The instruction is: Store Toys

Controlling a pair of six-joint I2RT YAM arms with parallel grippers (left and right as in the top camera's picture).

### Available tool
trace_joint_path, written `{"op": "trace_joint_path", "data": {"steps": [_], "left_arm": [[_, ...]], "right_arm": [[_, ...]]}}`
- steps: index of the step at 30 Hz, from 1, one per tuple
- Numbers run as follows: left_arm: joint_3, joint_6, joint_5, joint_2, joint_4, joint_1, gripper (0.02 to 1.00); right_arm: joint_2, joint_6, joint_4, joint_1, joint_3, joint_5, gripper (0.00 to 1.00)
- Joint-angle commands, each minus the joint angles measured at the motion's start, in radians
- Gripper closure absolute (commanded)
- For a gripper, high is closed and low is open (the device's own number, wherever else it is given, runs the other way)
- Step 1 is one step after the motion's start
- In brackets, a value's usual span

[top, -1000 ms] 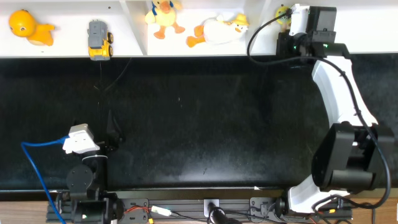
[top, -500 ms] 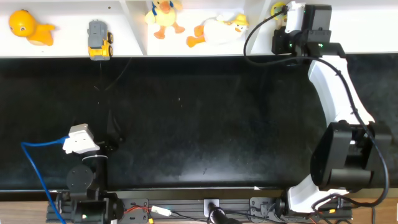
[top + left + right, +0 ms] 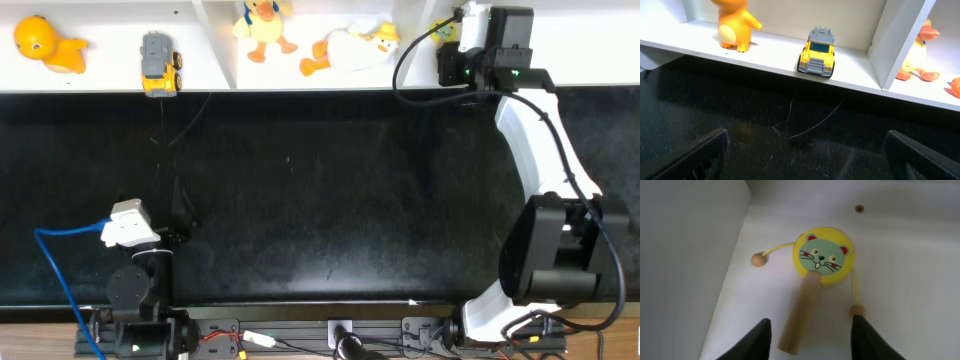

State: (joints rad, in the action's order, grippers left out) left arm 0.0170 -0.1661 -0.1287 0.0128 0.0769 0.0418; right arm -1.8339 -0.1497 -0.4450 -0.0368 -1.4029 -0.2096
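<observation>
A white shelf runs along the far edge of the black table. Its left compartment holds an orange dinosaur-like figure and a toy truck, the truck at the shelf's front edge. The middle compartment holds a yellow plush duck and a white plush duck. The rattle drum lies flat, face up, on the floor of the right compartment, close beside a side wall. Its wooden handle points between the spread fingers of the right gripper, which grips nothing. The left gripper, fingers wide apart and released, hangs over the left side of the table, facing the truck. From above, the right arm's wrist and a black cable cover part of the drum. In the left wrist view a divider hides part of the yellow plush duck, and the orange figure's head is cut off
</observation>
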Motion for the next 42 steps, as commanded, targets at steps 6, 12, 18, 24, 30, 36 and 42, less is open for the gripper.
{"op": "trace_joint_path", "data": {"steps": [6,12,18,24,30,36,42], "left_arm": [[-0.009,-0.011,-0.004,-0.01,-0.005,0.008,0.02],[-0.009,-0.011,-0.004,-0.01,-0.005,0.008,0.02],[-0.009,-0.011,-0.004,-0.01,-0.005,0.008,0.02],[-0.009,-0.011,-0.004,-0.01,-0.005,0.008,0.02],[-0.009,-0.011,-0.004,-0.01,-0.005,0.008,0.02],[-0.009,-0.011,-0.004,-0.01,-0.005,0.008,0.02],[-0.009,-0.011,-0.004,-0.01,-0.005,0.008,0.02]], "right_arm": [[0.109,0.06,-0.132,0.004,-0.032,0.005,0.421],[0.278,0.066,-0.361,0.004,-0.032,0.051,0.299],[0.429,0.124,-0.597,0.004,-0.032,0.054,0.005],[0.563,0.192,-0.802,0.004,-0.032,0.053,0.007],[0.669,0.243,-0.878,0.004,-0.032,0.015,0.005],[0.718,0.315,-0.887,0.004,-0.032,0.016,0.005],[0.683,0.38,-0.91,-0.02,-0.032,0.212,0.005]]}}
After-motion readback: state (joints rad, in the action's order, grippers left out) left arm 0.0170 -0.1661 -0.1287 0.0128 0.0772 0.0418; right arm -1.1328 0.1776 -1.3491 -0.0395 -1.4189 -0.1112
